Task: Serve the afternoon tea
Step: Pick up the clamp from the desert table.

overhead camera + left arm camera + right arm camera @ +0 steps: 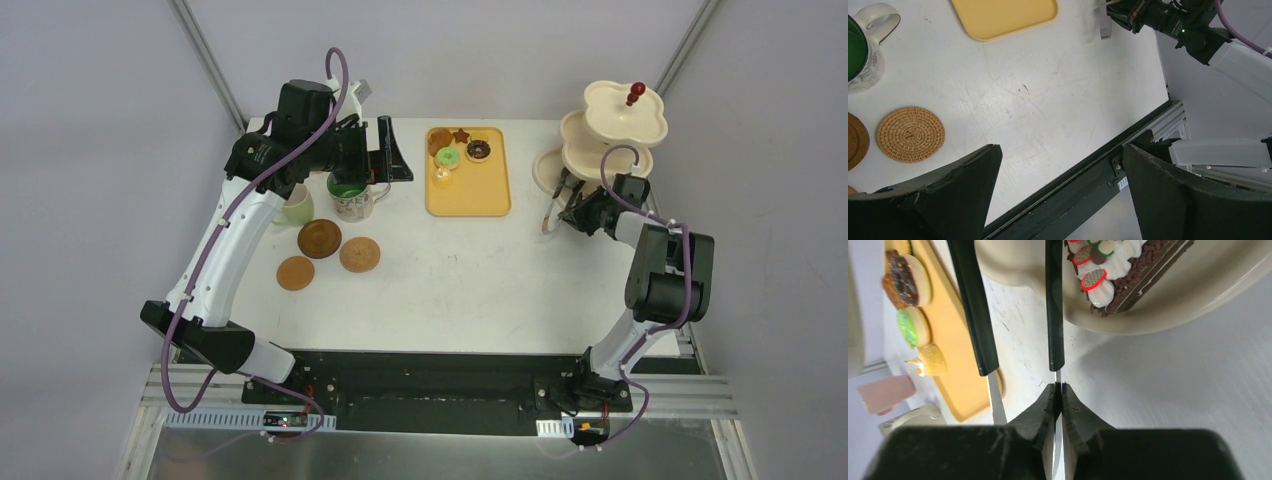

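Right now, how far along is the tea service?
Done: one chocolate cake slice sits on the stand, bottom tier. In hand: right tool shut on one arm of the tongs; left tool open, empty. Left: pastries on the tray, mugs off the bare coasters.

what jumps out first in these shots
The cream three-tier stand with its red knob, at the table's far right corner, draws the eye, with a chocolate cake slice on its lowest plate. Right beside it, the right arm's fingers pinch one leg of the black tongs. At the far middle, a yellow tray holds small pastries.
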You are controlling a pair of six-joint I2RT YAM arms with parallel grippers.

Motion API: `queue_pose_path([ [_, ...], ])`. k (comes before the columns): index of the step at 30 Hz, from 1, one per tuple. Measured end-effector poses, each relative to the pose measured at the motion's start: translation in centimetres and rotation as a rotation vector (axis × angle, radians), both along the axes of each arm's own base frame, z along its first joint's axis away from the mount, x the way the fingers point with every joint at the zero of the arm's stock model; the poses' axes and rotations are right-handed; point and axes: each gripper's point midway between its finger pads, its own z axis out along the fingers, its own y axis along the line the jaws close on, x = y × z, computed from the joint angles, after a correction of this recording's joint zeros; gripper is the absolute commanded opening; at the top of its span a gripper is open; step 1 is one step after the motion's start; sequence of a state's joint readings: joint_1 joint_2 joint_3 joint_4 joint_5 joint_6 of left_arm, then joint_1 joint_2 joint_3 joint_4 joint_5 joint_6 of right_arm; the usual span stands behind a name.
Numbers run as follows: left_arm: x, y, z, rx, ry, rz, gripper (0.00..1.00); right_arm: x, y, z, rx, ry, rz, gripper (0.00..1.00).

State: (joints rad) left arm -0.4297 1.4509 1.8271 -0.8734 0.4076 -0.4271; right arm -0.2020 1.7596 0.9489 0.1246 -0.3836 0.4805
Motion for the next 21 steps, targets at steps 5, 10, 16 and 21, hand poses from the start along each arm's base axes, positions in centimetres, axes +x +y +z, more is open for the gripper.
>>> queue_pose_path([
  [5, 0.0, 0.0, 0.0, 0.000, 0.000, 0.000, 0.97, -0.1, 0.3, 0.1, -0.136, 0.051, 0.056, 0.01],
  [10, 0.0, 0.0, 0.0, 0.000, 0.000, 0.000, 0.97, 1.0, 1.1, 1.2, -0.337, 0.056, 0.120, 0.00],
  [16, 0.0, 0.0, -0.1, 0.000, 0.002, 0.000, 0.97, -0.1, 1.6, 0.3, -0.454, 0.097, 0.172, 0.00],
  [21, 0.0, 0.0, -0.3, 0.003, 0.007, 0.000, 0.97, -2.1, 1.0, -1.2, -0.493, 0.132, 0.186, 0.00],
])
